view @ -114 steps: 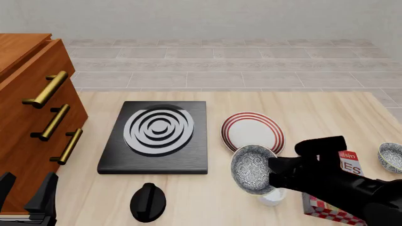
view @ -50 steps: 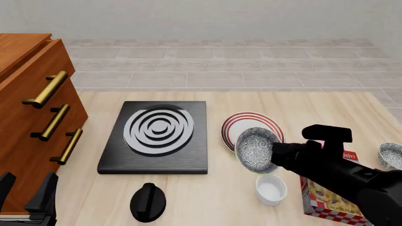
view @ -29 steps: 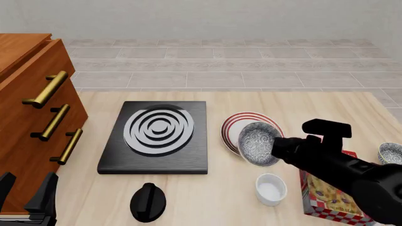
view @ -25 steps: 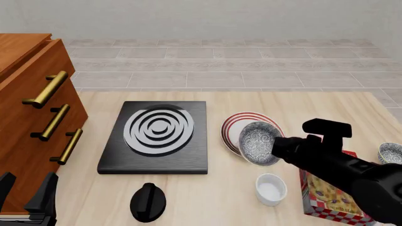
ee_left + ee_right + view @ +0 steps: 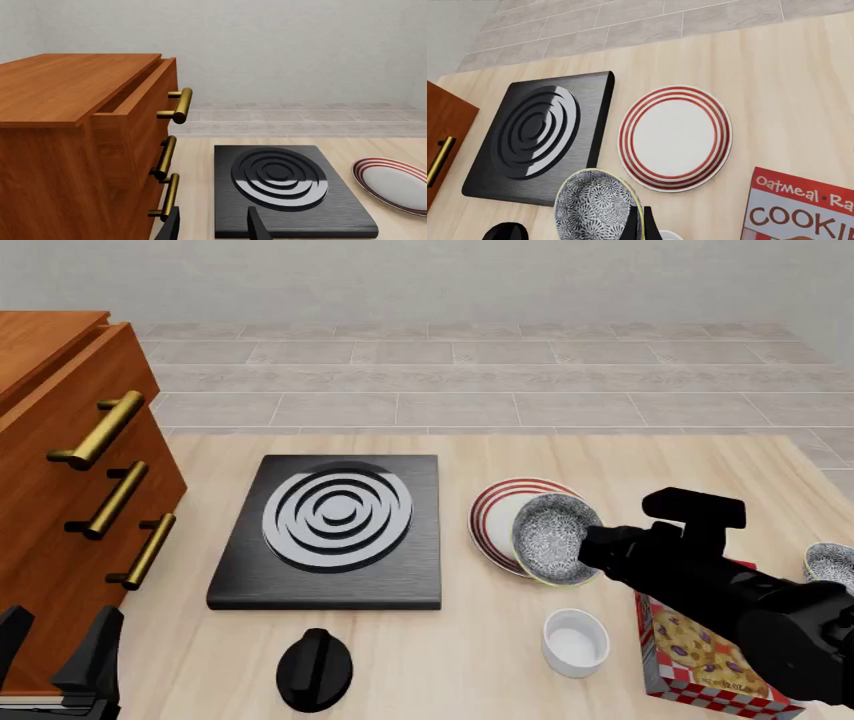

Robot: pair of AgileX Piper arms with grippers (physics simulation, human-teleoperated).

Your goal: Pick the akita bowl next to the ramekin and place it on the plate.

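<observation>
Pale wood tabletop (image 5: 641,465) – grey tiled floor (image 5: 467,380) beyond, plain grey wall (image 5: 441,280), wooden drawer cabinet (image 5: 60,500) left.

Speckled grey bowl (image 5: 553,542), red-striped plate (image 5: 497,512)

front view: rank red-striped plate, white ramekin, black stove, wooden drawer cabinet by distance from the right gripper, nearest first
From the right gripper, which holds the speckled akita bowl:
1. Round white plate with red rim stripes, just left, under the bowl.
2. Small plain white ramekin, nearer the camera.
3. Black square stove with grey rings, farther left.
4. Wooden drawer cabinet, far left edge.
</observation>
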